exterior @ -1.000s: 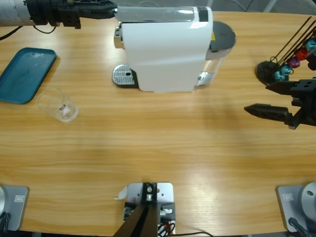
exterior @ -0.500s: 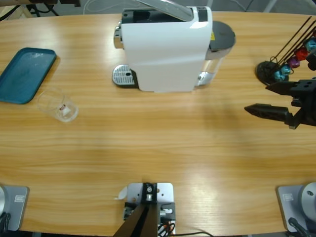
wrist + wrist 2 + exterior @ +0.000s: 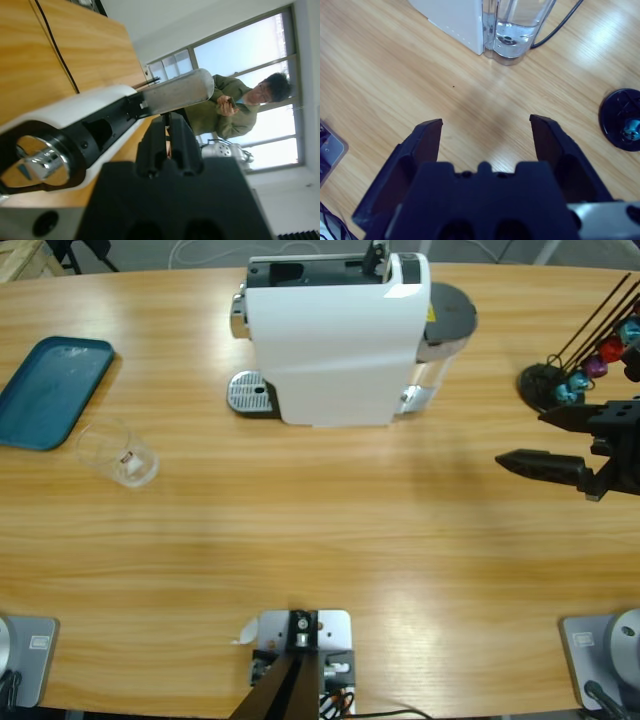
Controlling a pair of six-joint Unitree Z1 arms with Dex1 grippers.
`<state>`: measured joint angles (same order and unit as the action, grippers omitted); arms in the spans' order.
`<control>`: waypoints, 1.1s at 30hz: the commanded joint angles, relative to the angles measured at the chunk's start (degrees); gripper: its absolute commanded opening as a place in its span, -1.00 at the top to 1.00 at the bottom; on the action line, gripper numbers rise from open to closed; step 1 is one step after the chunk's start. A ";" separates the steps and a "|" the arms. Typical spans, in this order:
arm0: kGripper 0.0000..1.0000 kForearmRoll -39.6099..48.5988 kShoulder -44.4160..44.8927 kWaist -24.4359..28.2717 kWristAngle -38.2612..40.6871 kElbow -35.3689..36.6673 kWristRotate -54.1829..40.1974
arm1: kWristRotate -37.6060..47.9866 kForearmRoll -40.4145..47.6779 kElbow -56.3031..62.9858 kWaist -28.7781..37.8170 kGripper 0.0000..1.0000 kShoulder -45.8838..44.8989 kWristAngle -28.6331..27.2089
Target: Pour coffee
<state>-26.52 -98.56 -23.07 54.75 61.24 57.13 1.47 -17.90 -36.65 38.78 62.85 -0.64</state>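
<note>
We're over a long wooden table [image 3: 330, 540], and the count is one of each: one glass cup, one teal tray, one coffee machine, one capsule stand.

Nearest us on the left, the small clear glass cup [image 3: 118, 454] with its red mark stands upright on its base, its mouth up. We can't make out any coffee in it.

Just beyond it sits the teal tray [image 3: 50, 390], close beside the cup.

On the right, the right claw [image 3: 545, 445] hovers with its jaws spread wide over bare wood, near the black capsule stand [image 3: 548, 386].

Farther back stands the white coffee machine [image 3: 330, 340], drip grate to the left.

In its wrist view, the left claw [image 3: 167, 131] has its jaws pressed together, empty, by the machine's raised silver lever [image 3: 175, 92]. A person [image 3: 227, 107] stands by the windows.
</note>
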 commanded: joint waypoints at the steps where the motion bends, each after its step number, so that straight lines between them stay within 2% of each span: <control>1: 1.00 28.00 19.19 1.18 -23.79 -0.15 -24.49 | 0.69 -1.08 0.35 0.60 -0.53 -0.27 -1.38; 5: 1.00 48.21 28.70 -0.31 -45.06 1.67 -42.26 | 0.72 -1.12 0.35 0.60 -0.53 -0.50 -1.56; 8: 0.98 53.17 34.48 -0.63 -58.11 -2.26 -49.01 | 0.78 -1.68 0.35 0.60 -0.53 -1.48 -3.11; 10: 0.52 53.19 38.09 -0.61 -63.24 -5.76 -50.00 | 1.53 -2.40 0.44 0.60 -0.53 -3.13 -5.16; 11: 0.40 53.10 39.40 -0.59 -64.07 -7.06 -50.28 | 1.74 -2.23 0.44 0.60 -0.53 -3.61 -6.13; 13: 0.39 51.73 41.53 -0.59 -64.12 -9.86 -51.93 | 2.01 -1.51 0.65 0.60 -0.53 -3.99 -8.43; 15: 0.24 50.18 43.48 -0.66 -63.77 -12.02 -53.21 | 6.09 -0.06 0.88 0.60 -0.55 -3.59 -13.88; 16: 0.24 49.65 44.17 -0.66 -64.01 -12.81 -53.95 | 10.73 0.16 0.77 0.60 -0.67 -3.73 -16.57; 17: 0.24 49.95 44.52 -0.66 -64.24 -13.11 -54.76 | 15.35 0.11 0.63 0.26 -0.89 -4.26 -18.07; 18: 0.24 50.45 44.73 -0.66 -64.26 -13.23 -55.66 | 17.28 -0.38 0.33 -1.49 -0.92 -5.40 -18.93; 20: 0.23 52.27 45.22 -0.87 -64.54 -12.76 -55.89 | 18.37 -1.19 0.09 -5.40 -0.86 -9.43 -20.56; 22: 0.19 52.31 46.89 -1.45 -65.14 -13.23 -55.85 | 17.53 -8.26 -3.50 -5.70 -0.90 -13.12 -20.93; 23: -0.04 53.26 47.14 -1.45 -65.28 -12.97 -55.83 | 16.60 -10.23 -5.04 -6.68 -0.91 -14.22 -20.95; 26: -0.25 56.30 49.02 -1.63 -65.16 -12.88 -56.34 | 16.63 -12.84 -6.66 -13.04 -0.94 -14.70 -19.23; 28: -0.26 56.98 49.93 -1.63 -65.12 -13.11 -56.61 | 16.81 -11.53 -5.92 -14.43 -0.92 -14.49 -18.66; 31: -0.26 57.81 49.25 -1.63 -65.12 -12.92 -56.61 | 16.58 -8.87 -5.01 -14.54 -0.71 -11.66 -19.56; 33: -0.26 58.22 48.63 -1.63 -65.05 -12.69 -56.61 | 15.65 -7.83 -5.33 -15.21 -0.68 -9.60 -19.82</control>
<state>29.43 -50.39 -24.30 -9.52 50.28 1.09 18.07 -28.56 -43.12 25.64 49.51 -19.85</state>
